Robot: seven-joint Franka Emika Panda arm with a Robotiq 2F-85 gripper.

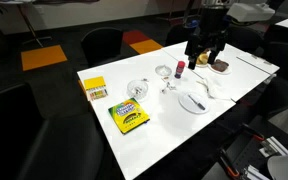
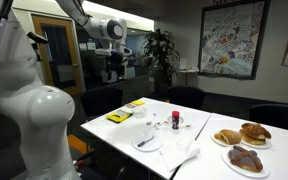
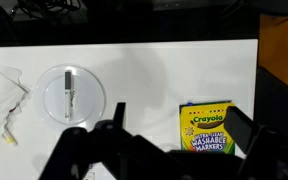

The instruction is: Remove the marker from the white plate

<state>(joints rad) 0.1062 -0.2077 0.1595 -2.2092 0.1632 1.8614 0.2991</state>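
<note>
The white plate (image 1: 193, 103) lies on the white table near its right side, with the dark marker (image 1: 197, 100) lying across it. In the wrist view the plate (image 3: 84, 108) is at the left and the marker (image 3: 68, 92) lies on its middle. Both also show in an exterior view, the plate (image 2: 154, 146) and the marker (image 2: 145, 141). My gripper (image 1: 206, 47) hangs high above the far side of the table, well apart from the plate. In the wrist view its fingers (image 3: 181, 118) are spread open and empty.
A yellow Crayola box (image 3: 209, 128) lies under the gripper's view (image 1: 128, 116). A small yellow box (image 1: 95, 89), a clear glass dish (image 1: 137, 89), a pink-red bottle (image 1: 179, 68), a white plate with brown food (image 1: 221, 65) and a white cloth (image 3: 2, 95) stand around. Pastry plates (image 2: 242, 135) sit at one end.
</note>
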